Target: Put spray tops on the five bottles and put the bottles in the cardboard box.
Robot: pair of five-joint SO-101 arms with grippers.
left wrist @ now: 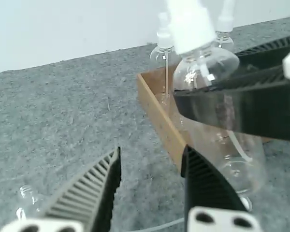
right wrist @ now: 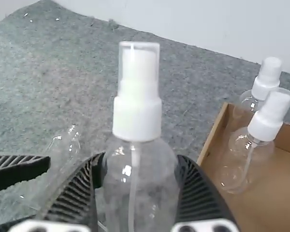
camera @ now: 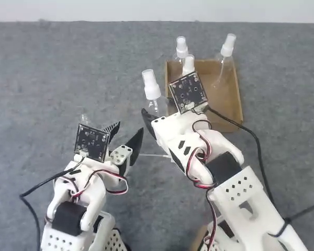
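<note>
Grey carpet (camera: pixel 52 78): 3 capped bottles (camera: pixel 188 64) at cardboard box (camera: pixel 235 104).

You see grey, finely speckled carpet (camera: pixel 52 78). Plain brown cardboard box (camera: pixel 231 107). Clear bottle (right wrist: pixel 140 193), white spray top (right wrist: pixel 136 96). Black ribbed fingers (left wrist: pixel 94 193) on left gripper (left wrist: pixel 151 154), same on right gripper (right wrist: pixel 140 162). White arm shells (camera: pixel 240 193), red and black wires (camera: pixel 199 175). Pale wall (camera: pixel 146 8) behind carpet.

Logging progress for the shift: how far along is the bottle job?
Done: three capped bottles stand at the cardboard box. In hand: the right gripper holds a fourth capped bottle beside the box. Left: box it, then cap and box the bare bottle by the open left gripper.
</note>
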